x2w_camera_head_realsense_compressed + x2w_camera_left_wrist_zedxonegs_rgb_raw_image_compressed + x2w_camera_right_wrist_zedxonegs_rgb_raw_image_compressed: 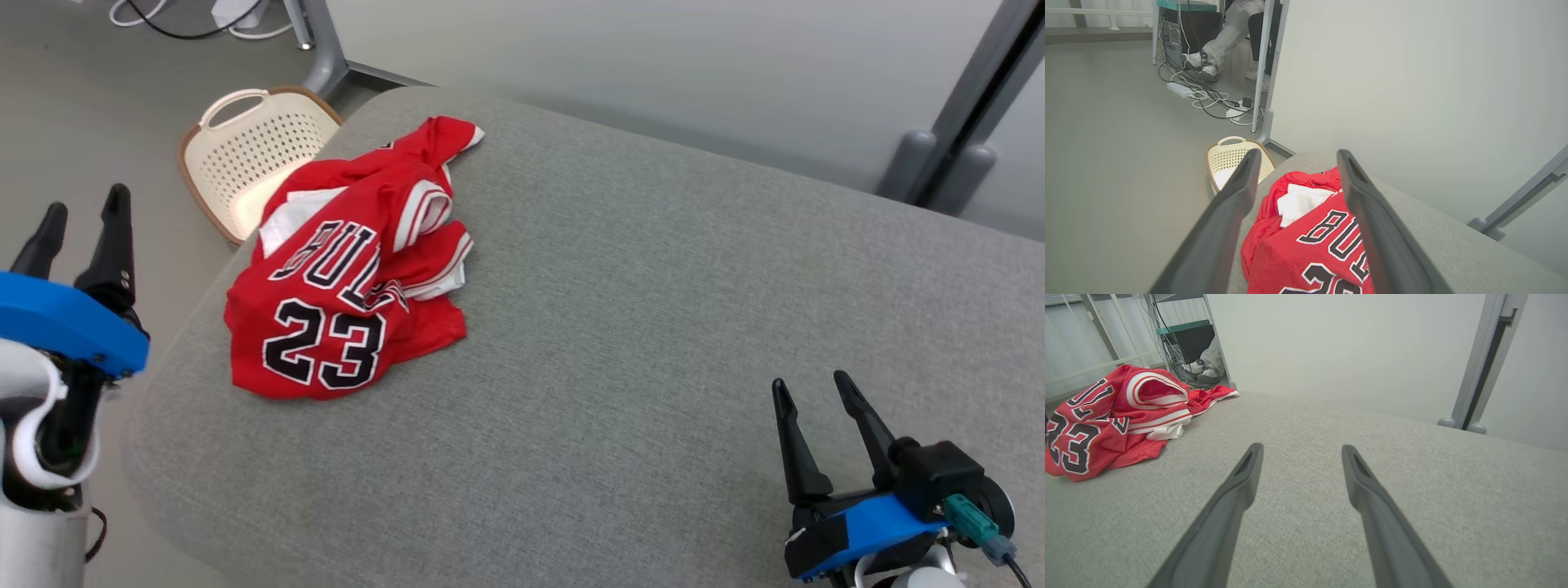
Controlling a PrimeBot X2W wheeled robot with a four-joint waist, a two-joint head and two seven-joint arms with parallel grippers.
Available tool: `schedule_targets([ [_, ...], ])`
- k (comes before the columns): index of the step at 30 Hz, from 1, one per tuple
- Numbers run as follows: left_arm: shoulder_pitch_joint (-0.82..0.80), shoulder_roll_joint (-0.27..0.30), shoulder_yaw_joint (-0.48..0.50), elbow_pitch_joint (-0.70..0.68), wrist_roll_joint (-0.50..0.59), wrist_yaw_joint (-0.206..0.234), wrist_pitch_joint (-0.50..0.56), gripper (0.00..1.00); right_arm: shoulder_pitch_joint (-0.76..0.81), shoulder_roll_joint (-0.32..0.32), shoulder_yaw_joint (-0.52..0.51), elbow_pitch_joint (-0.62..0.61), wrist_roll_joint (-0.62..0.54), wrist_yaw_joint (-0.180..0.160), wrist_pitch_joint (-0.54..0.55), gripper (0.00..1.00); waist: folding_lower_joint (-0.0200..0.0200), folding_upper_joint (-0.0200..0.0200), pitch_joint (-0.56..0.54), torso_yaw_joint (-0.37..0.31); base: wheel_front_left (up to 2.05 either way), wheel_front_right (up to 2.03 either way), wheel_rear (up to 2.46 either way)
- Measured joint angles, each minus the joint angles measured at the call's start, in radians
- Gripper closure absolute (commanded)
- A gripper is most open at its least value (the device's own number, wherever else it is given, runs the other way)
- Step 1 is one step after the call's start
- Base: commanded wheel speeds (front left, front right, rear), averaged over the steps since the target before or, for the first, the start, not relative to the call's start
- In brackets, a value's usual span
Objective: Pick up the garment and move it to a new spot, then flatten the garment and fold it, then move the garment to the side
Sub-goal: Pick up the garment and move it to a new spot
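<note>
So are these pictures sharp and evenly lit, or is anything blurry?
Head view: soft, even light, jersey crisp, barely any shadow under it. Left wrist view: left fingers soft-edged up close, lettering behind them sharp. Right wrist view: right fingers soft too, cushion weave clear, no glare.

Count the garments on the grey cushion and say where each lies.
1: the red jersey, crumpled at the cushion's far-left edge, near the basket. Its folds could hide another.

Red jersey (343, 286) — large "23", above it "BUL", probably "BULLS", partly folded under
</note>
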Motion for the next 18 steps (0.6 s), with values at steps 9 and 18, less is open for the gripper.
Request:
schedule_targets([
  [9, -0.137, 0.077, 0.038, 0.090, -0.121, 0.003, 0.227, 0.00, -0.045, 0.000, -0.008, -0.046, -0.023, 0.000, 0.017, 0.00, 0.0001, 0.0000, 0.105, -0.118, 0.00, 0.00, 0.00],
  [18, -0.164, 0.130, 0.039, 0.137, -0.148, 0.018, 0.333, 0.00, -0.079, 0.000, -0.014, -0.067, -0.026, 0.000, 0.016, 0.00, 0.0002, 0.0000, 0.204, -0.243, 0.00, 0.00, 0.00],
])
